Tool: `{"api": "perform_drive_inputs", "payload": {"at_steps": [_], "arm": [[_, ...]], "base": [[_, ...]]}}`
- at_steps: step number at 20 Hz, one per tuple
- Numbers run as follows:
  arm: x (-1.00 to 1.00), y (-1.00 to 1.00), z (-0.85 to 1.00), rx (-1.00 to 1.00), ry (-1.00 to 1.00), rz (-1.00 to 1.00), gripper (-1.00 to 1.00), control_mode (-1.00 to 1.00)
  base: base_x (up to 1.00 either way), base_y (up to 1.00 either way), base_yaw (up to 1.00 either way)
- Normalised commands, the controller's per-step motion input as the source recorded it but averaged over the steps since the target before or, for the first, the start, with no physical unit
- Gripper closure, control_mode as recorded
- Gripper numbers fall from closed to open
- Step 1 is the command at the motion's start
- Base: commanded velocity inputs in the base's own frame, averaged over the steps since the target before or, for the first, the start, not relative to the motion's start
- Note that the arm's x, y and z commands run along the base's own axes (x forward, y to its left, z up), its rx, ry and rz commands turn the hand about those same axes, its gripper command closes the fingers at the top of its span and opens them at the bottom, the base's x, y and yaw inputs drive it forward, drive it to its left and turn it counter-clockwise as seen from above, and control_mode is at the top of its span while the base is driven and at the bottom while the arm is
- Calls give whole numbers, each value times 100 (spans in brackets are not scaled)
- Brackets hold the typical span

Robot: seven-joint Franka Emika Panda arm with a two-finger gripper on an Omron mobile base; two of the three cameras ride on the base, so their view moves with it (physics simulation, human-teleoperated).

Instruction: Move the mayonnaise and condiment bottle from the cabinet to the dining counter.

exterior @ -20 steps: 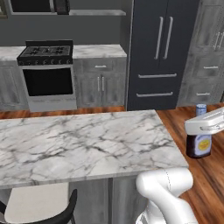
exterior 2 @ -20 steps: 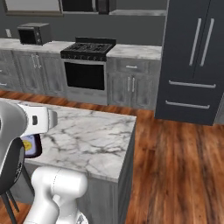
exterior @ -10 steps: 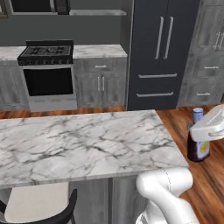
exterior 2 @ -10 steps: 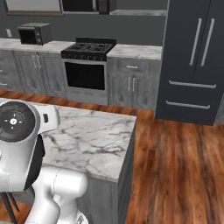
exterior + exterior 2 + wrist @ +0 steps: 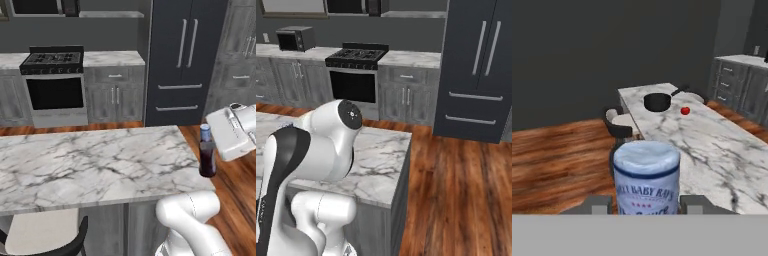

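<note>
Gripper [image 5: 646, 204] fingers astride condiment bottle [image 5: 646, 176]

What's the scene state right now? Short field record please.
held item: condiment bottle, upright, blue cap up
gripper: shut on the bottle, a finger on each side
bottle position: off the right end of the dining counter, over wood floor
on the counter's far end: black pan, small red fruit
background: stove, dark fridge

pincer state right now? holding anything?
Pincer: shut on the condiment bottle, carried upright in the air beside the end of the dining counter.
</note>
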Motion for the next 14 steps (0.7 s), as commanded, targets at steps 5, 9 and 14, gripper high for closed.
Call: {"api": "perform_drive_inputs", "payload": {"at_steps": [5, 9, 14], "arm": [[60, 42, -10, 0, -3, 30, 100, -100], [48, 66, -10, 0, -1, 20, 100, -100], [32, 81, -15, -1, -3, 14, 100, -100]], "base": [[0, 0, 0], [0, 0, 0], [0, 0, 0]]}}
